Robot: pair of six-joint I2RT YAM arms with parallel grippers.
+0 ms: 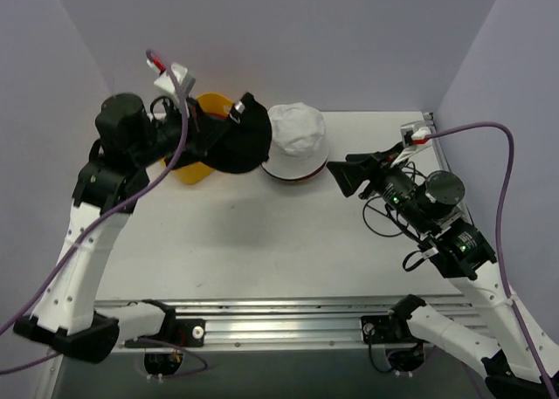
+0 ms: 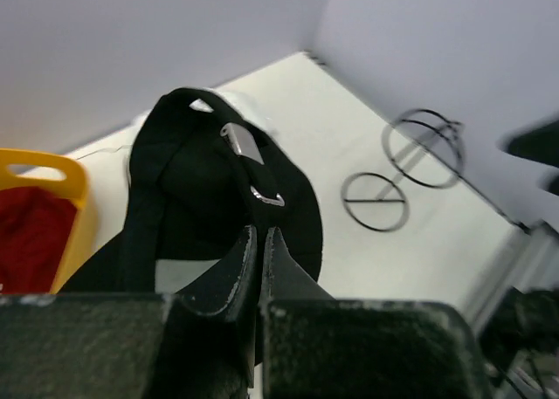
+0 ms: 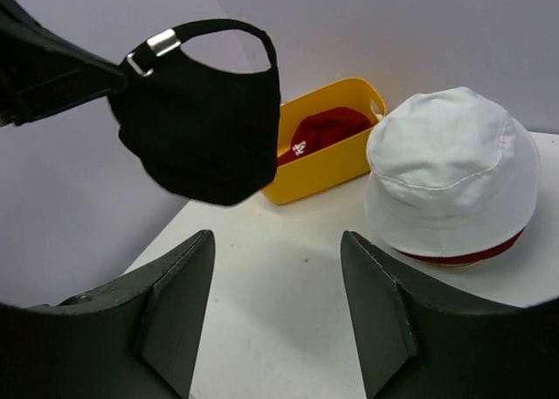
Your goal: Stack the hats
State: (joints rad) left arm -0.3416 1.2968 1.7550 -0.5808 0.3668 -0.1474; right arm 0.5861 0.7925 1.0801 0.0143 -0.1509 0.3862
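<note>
My left gripper (image 1: 218,124) is shut on the black cap (image 1: 244,146) by its rear strap and holds it in the air beside the yellow basket. In the left wrist view the closed fingertips (image 2: 260,235) pinch the cap (image 2: 192,181). The white bucket hat (image 1: 297,135) sits on a maroon hat whose brim (image 1: 293,177) shows underneath; both also show in the right wrist view (image 3: 450,172), (image 3: 463,257). The red cap with the white logo (image 3: 319,130) lies in the basket. My right gripper (image 1: 342,176) is open and empty, right of the white hat. No blue hat is in view.
The yellow plastic basket (image 1: 194,170) stands at the back left and also shows in the right wrist view (image 3: 336,168). One thin wire hat stand is on the table at the right. Walls close in the back and both sides.
</note>
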